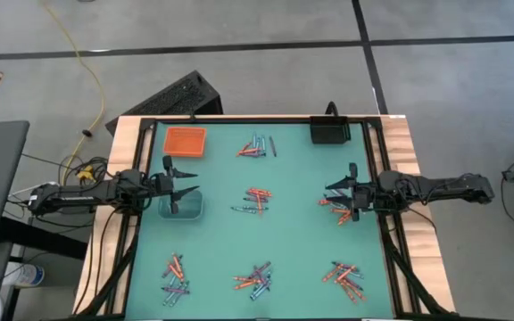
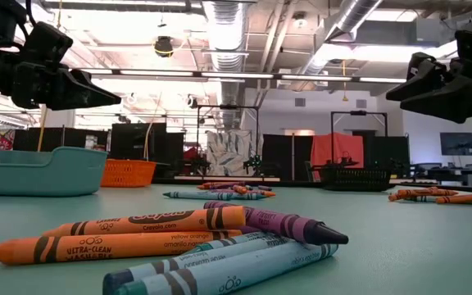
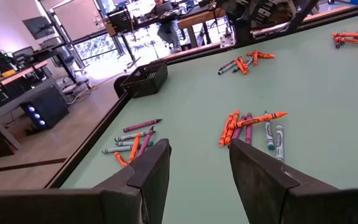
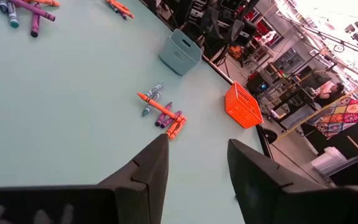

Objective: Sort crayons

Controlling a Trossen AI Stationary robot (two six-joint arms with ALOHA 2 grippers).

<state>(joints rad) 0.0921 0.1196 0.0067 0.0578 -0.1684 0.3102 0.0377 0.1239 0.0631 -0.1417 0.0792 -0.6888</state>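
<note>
The crayons (image 1: 257,201) lie in small piles all over the green surface (image 1: 302,232). They are light, hard, round, and can roll. Pinch one across its middle. The left tool (image 1: 184,183) and right tool (image 1: 339,198) hang apart, holding nothing.

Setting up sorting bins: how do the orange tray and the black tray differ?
The orange tray sits at the table's far left; the black tray at the far right. The orange tray is bright and looks wider and shallower from above; the black tray is dark and narrower. Both have mesh-like walls, and no crayons show in either.
</note>
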